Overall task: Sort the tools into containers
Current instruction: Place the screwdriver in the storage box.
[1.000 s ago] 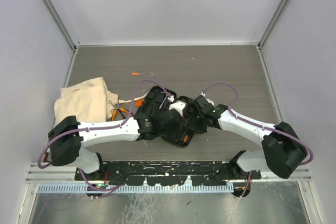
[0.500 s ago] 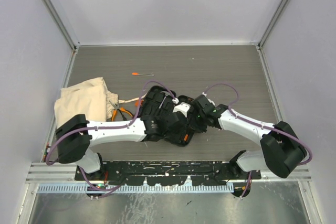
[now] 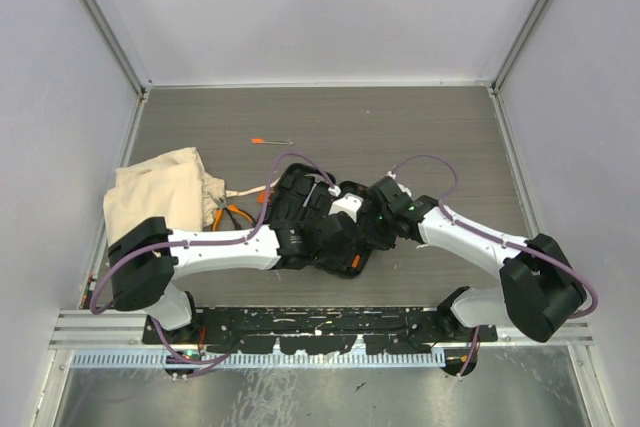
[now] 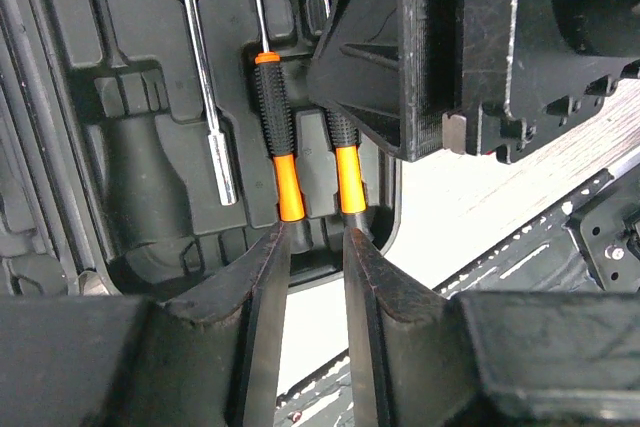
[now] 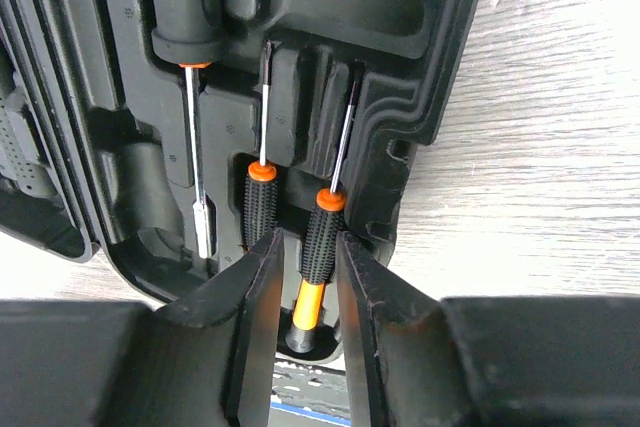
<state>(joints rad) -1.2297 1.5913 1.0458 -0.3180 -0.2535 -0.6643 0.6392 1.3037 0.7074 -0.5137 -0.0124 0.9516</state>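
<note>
Screwdrivers [image 5: 322, 232] lie seated in the tool case [image 5: 330, 7] as my left hand [image 4: 316, 235] hovers spread and empty, my right hand [image 5: 307, 240] straddling one, grip I cannot tell, pliers [image 3: 228, 213] likely next.

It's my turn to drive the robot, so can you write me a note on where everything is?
Left gripper: open, empty, over the tool case.
Right gripper: open, astride a slim screwdriver lying in its case slot.
Done: that one, a big screwdriver and a second slim screwdriver are slotted.
To do: pliers beside the cloth bag, thin driver on the table.
</note>
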